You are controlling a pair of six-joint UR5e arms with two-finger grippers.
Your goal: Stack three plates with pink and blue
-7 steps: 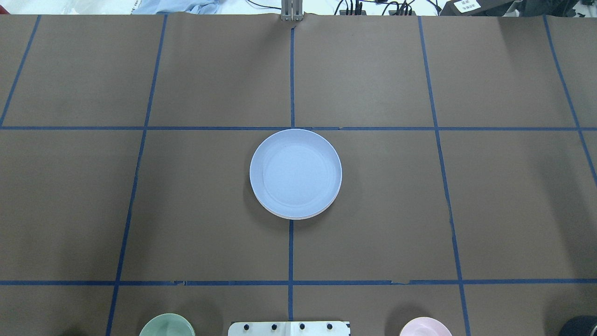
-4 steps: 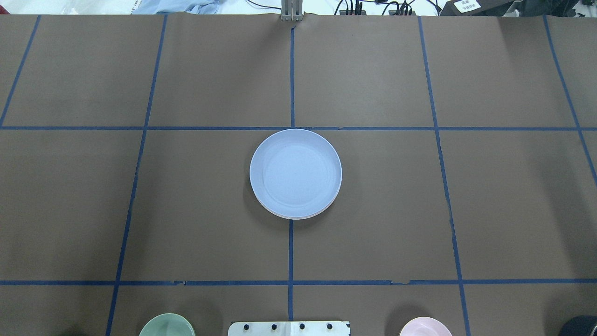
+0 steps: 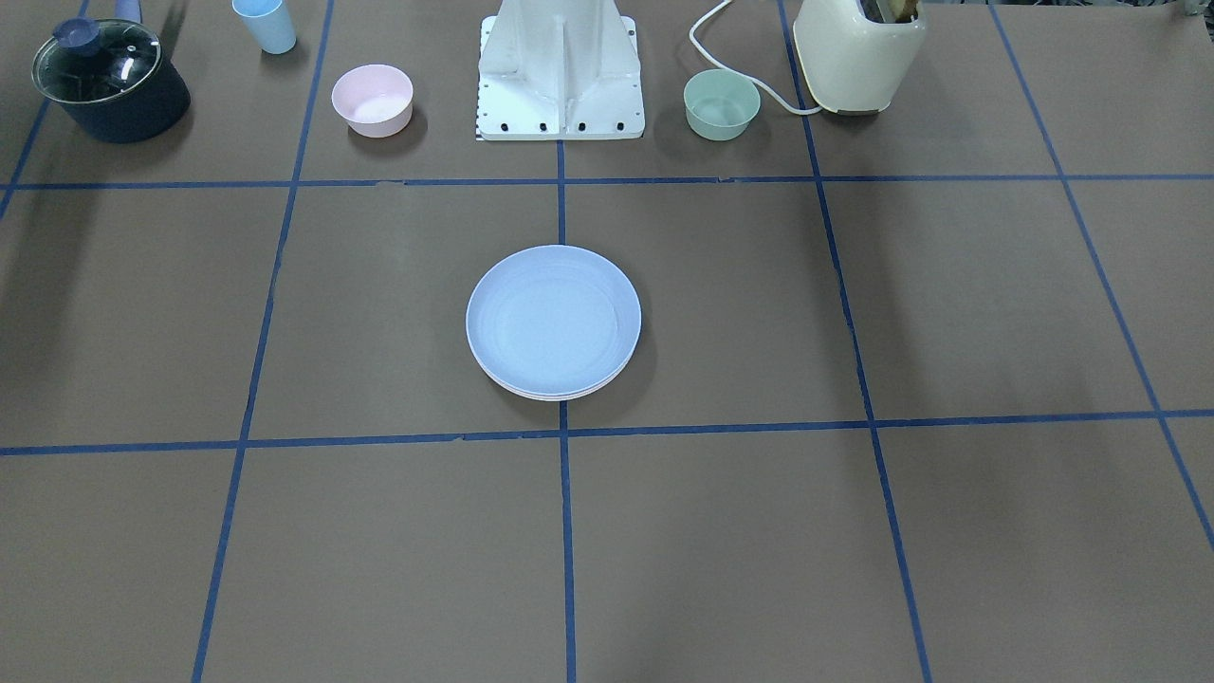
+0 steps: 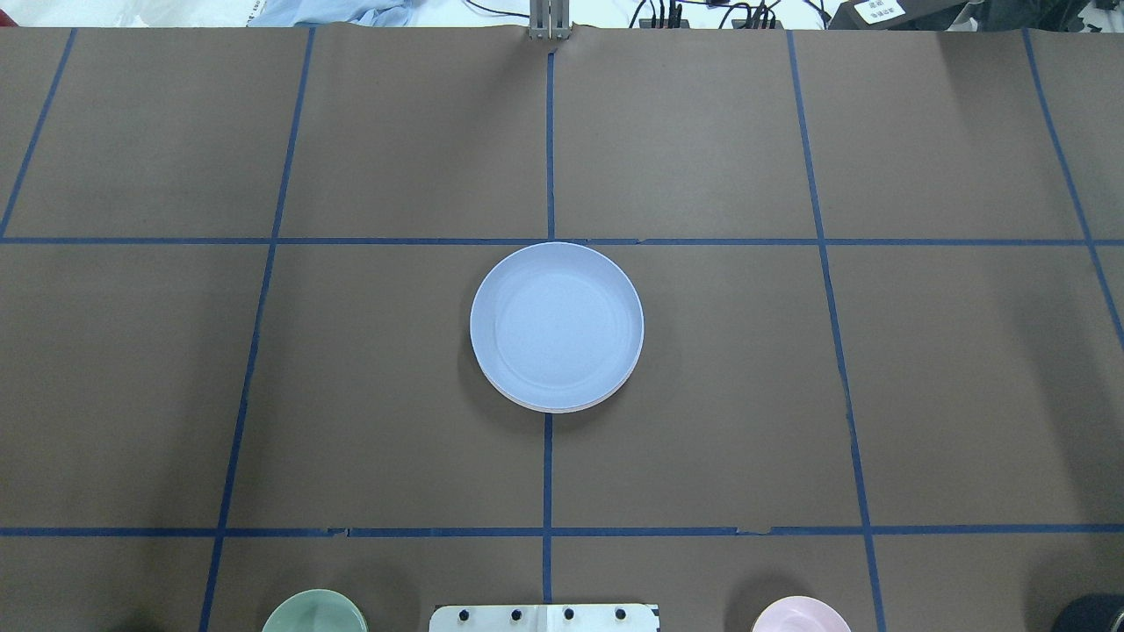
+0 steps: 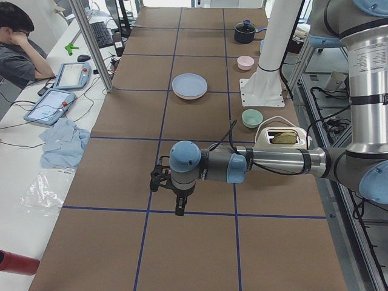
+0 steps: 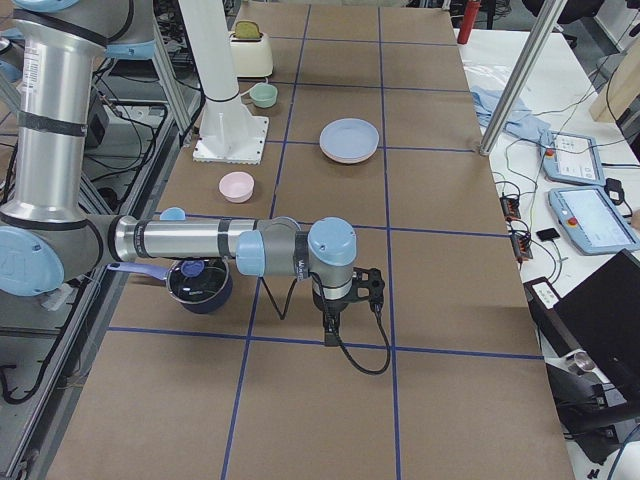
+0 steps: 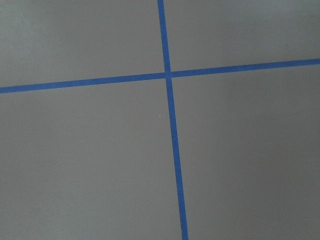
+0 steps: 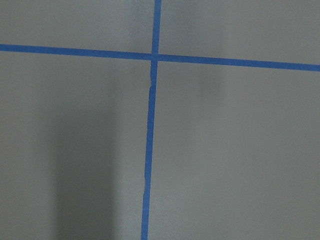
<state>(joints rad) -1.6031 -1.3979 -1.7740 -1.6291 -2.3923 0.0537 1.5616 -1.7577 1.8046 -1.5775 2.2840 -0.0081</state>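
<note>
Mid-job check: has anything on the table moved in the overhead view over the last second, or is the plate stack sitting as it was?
Nothing visibly changed. The plate stack, with the blue plate on top, sits in the same spot at the table's centre. The green bowl and the pink bowl at the overhead view's bottom edge have not moved. No arm shows in that view then or now.

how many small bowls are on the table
2. A pink bowl sits by the robot's base on its right side. A green bowl sits on its left, near the toaster. None looks hidden.
</note>
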